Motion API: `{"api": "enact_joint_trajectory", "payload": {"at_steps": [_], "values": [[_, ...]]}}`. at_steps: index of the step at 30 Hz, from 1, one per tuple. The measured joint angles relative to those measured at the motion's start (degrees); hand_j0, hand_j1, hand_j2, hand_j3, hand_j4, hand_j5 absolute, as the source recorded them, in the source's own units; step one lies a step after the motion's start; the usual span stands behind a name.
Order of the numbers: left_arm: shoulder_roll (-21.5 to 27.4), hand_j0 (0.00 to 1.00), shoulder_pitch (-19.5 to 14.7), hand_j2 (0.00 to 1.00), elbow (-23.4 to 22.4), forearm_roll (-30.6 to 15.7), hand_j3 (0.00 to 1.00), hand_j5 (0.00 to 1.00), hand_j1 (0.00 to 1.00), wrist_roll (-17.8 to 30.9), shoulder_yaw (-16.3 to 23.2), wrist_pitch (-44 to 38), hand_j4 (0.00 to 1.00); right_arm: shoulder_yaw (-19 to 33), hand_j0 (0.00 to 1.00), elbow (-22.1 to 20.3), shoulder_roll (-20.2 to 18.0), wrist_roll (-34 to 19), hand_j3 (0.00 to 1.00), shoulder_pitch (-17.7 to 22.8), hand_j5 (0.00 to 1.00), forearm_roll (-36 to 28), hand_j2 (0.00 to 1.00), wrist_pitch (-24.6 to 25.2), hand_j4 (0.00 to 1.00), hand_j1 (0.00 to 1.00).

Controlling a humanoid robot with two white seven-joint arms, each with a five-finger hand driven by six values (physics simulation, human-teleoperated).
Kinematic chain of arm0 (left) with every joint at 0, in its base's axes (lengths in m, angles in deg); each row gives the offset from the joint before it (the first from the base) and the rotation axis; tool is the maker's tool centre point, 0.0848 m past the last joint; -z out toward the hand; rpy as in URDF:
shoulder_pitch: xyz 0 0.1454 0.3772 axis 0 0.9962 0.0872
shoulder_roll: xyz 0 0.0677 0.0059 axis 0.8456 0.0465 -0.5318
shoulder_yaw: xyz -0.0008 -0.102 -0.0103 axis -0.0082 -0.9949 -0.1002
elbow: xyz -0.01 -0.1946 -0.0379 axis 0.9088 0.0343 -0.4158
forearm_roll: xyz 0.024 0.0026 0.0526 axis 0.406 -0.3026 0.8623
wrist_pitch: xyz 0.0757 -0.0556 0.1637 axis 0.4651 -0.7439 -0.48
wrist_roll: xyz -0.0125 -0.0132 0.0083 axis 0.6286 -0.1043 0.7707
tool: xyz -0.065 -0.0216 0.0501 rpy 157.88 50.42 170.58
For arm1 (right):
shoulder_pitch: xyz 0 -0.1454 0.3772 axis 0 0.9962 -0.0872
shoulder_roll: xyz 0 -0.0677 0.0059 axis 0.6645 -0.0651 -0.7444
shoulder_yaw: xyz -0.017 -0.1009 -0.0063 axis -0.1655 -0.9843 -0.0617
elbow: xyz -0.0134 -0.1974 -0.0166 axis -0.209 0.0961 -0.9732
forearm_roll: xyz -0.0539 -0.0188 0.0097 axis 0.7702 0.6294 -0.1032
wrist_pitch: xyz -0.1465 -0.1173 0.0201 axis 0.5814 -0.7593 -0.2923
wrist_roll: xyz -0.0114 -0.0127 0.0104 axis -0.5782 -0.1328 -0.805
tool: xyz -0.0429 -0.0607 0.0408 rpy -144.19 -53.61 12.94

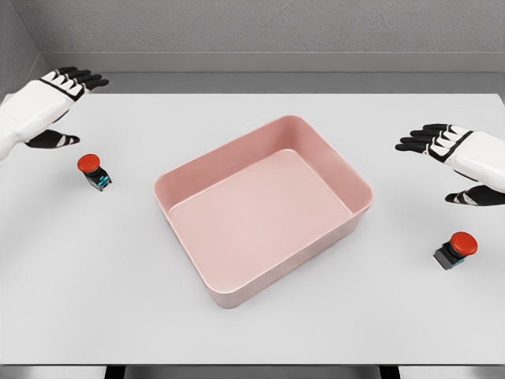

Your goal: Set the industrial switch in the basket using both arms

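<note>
Two small industrial switches are seen on the white table [260, 335]: one with a red mushroom cap on a dark body with a teal band [94, 170] at the left, and one with a red cap on a dark grey body [456, 249] at the near right. Between them stands the shallow pink plastic basket [359, 213], with nothing in it.

Each switch is judged light, rigid and compact, its domed cap likely slippery. A pinch across the squarer body below the cap is therefore advised.

The left hand [54, 99] is held beyond and left of its switch, apart from it, fingers extended and holding nothing. The right hand [458, 162] is held beyond its switch, likewise spread and empty.
</note>
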State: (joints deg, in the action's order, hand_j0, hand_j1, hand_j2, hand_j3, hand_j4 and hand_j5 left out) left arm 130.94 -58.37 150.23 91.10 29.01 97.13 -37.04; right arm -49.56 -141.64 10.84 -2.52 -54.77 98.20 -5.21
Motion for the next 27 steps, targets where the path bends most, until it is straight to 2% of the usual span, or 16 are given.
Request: {"api": "enact_joint_trajectory", "payload": {"at_steps": [5,9,14,16,20,21,24,27], "values": [[0.33,1.0,0.09,1.0,0.08,-0.09,1.0,1.0,1.0,0.0,-0.27,0.0,1.0,0.1,1.0,-0.77,-1.65,-0.1,1.0,0.09,1.0,0.0,1.0,-0.38,1.0,1.0],[2.72,1.0,0.09,1.0,0.25,0.02,1.0,1.0,1.0,0.24,-0.36,0.0,1.0,0.52,1.0,-1.0,-5.21,-0.23,1.0,0.35,1.0,-0.04,1.0,-2.12,1.0,1.0],[6.11,1.0,0.44,1.0,1.81,0.46,1.0,1.0,1.0,0.55,-0.24,0.0,1.0,0.52,1.0,-1.08,-10.38,-5.14,1.0,1.49,1.0,-0.16,1.0,-3.15,1.0,1.0],[7.06,1.0,0.44,1.0,2.96,1.79,1.0,1.0,1.0,1.08,-0.14,0.0,1.0,0.42,1.0,-1.07,-12.35,-6.91,1.0,1.49,1.0,-0.22,1.0,-3.26,1.0,1.0],[8.21,1.0,0.79,1.0,5.13,5.2,1.0,1.0,1.0,1.7,0.19,0.01,1.0,0.36,1.0,-1.03,-15.2,-10.86,1.0,4.72,1.0,-0.17,1.0,-3.38,1.0,1.0],[8.38,1.0,1.93,1.0,5.77,6.07,1.0,1.0,1.0,1.77,0.29,0.01,1.0,0.46,1.0,-1.03,-15.76,-11.96,1.0,5.99,1.0,-0.32,1.0,-3.34,1.0,1.0],[8.92,1.0,2.81,1.0,7.46,8.12,1.0,1.0,1.0,1.91,0.51,0.01,1.0,0.59,1.0,-1.07,-16.69,-13.81,1.0,8.78,1.0,-0.15,1.0,-3.43,1.0,1.0],[9.19,1.0,3.6,1.0,8.45,9.57,1.0,1.0,1.0,2.2,0.87,0.01,1.0,0.71,1.0,-1.09,-17.07,-14.26,1.0,8.68,1.0,-0.33,1.0,-3.41,1.0,1.0]]}}
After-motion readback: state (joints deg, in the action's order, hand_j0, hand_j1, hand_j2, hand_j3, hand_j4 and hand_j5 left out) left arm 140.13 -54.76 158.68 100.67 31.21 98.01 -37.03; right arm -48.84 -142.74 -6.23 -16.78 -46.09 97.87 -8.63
